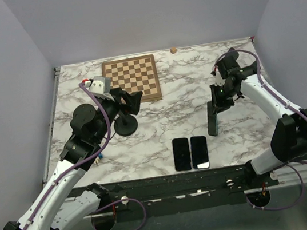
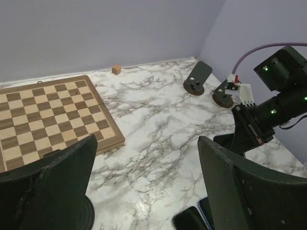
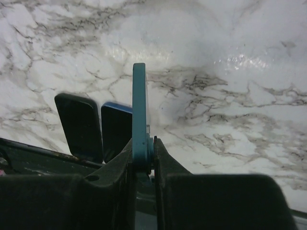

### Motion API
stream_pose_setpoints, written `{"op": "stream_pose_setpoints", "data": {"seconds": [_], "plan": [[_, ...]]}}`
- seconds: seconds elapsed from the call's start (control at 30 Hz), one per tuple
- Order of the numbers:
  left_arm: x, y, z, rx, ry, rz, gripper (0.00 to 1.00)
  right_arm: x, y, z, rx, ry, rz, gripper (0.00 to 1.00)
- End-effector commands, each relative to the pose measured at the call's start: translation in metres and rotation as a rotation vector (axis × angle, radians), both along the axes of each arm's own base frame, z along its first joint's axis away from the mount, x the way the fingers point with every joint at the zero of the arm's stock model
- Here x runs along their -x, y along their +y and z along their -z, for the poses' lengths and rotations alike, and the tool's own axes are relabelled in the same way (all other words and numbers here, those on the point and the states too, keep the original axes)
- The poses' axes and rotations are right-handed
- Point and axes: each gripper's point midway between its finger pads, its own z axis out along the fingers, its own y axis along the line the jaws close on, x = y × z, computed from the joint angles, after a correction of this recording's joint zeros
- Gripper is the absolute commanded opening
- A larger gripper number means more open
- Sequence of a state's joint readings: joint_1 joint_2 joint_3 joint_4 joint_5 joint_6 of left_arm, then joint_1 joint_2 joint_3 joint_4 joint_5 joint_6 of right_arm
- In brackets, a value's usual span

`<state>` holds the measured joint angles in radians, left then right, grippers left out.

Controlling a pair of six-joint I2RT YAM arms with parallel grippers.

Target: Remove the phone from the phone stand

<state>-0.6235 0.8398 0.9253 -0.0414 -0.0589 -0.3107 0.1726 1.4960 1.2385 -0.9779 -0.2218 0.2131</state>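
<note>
Being clenched edge-on in the right gripper [image 3: 143,154] for security, the teal phone [image 3: 139,96] is being held upright; the left gripper [image 1: 132,102] is being held agape beside the phone stand [image 1: 125,126].

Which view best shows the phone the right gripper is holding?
Right wrist: the teal phone sits edge-on, close up, pinched in the right gripper. Top external shows it small and dark; in left wrist it is distant and hard to make out.
</note>
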Motion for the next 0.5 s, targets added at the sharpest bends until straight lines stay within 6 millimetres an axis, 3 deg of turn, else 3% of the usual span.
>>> {"op": "stream_pose_setpoints", "data": {"seconds": [0.0, 0.27, 0.47], "plan": [[0.001, -0.004, -0.002, 0.004, -0.013, 0.016, 0.93, 0.032, 0.001, 0.008, 0.093, 0.125, 0.047, 0.01], [0.003, -0.004, -0.005, 0.011, -0.017, 0.022, 0.93, 0.065, 0.003, 0.016, 0.212, 0.207, 0.095, 0.01], [0.003, -0.004, -0.004, 0.01, -0.014, 0.021, 0.93, 0.086, 0.009, 0.025, 0.185, 0.259, 0.095, 0.01]]}}
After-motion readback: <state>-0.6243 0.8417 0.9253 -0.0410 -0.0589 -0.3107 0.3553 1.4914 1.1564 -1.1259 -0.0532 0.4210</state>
